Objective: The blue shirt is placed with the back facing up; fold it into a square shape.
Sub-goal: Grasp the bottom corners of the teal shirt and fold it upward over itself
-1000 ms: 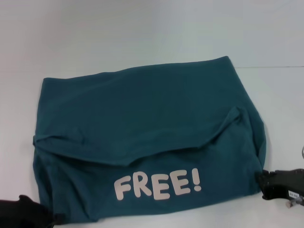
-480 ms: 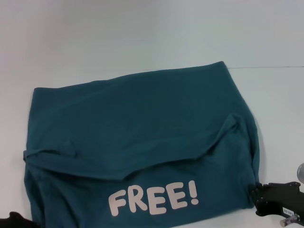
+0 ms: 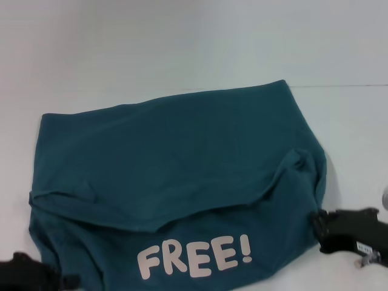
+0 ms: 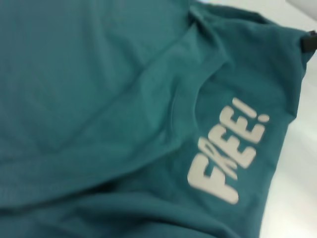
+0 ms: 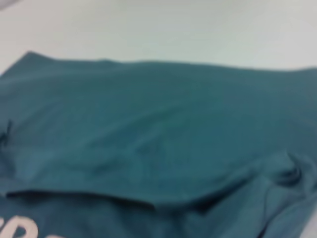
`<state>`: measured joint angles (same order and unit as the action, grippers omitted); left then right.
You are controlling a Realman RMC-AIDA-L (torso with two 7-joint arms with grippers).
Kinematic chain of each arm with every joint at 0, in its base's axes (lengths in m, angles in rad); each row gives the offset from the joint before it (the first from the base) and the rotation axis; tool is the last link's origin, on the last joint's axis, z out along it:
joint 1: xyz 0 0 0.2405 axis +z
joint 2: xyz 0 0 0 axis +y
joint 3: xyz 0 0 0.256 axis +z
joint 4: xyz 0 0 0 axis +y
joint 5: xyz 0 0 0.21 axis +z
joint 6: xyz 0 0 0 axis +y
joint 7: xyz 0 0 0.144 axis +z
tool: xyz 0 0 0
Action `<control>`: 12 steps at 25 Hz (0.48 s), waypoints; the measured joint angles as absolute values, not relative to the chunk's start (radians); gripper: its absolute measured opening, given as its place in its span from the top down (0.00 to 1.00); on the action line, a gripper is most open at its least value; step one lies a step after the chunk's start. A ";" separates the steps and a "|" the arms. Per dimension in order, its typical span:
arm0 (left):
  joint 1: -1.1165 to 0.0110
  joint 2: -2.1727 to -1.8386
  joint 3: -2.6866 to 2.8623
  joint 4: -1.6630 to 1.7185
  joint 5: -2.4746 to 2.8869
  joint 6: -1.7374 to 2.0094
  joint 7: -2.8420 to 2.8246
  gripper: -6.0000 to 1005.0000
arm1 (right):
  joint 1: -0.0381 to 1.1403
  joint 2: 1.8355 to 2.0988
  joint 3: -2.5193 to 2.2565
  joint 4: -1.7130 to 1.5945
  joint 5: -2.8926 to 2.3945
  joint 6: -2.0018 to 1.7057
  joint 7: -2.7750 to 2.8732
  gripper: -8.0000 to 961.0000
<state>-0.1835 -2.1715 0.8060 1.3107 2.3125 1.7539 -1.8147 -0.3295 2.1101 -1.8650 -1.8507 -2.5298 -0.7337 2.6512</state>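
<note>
Half-folded shirt (image 3: 176,182) lies on the white surface (image 3: 182,42), "FREE!" print (image 3: 194,257) showing, left tool (image 3: 36,280) and right tool (image 3: 324,229) at its near corners, grip unclear; both should move evenly, keeping edges aligned

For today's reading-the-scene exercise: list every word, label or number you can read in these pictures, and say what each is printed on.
"FREE!" in pale block letters on the near layer of the blue shirt, below its folded-over flap; the print shows in the head view and the left wrist view.
A small white label on the right gripper is too small to read.
</note>
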 joint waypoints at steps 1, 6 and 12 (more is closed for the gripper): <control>-0.191 -2.171 0.803 1.317 2.306 1.756 -1.821 0.99 | -0.319 2.108 -1.862 -1.854 -2.531 -0.734 2.657 0.87; -0.236 -2.167 0.780 1.342 2.299 1.750 -1.855 0.99 | -0.255 2.101 -1.808 -1.868 -2.528 -0.737 2.682 0.86; -0.310 -2.164 0.714 1.337 2.303 1.711 -1.864 0.99 | -0.154 2.099 -1.735 -1.865 -2.531 -0.750 2.713 0.85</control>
<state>-0.3098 -2.1642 0.7135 1.3370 2.3028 1.7113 -1.8639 -0.1536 2.0988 -1.7346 -1.8653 -2.5313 -0.7501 2.7129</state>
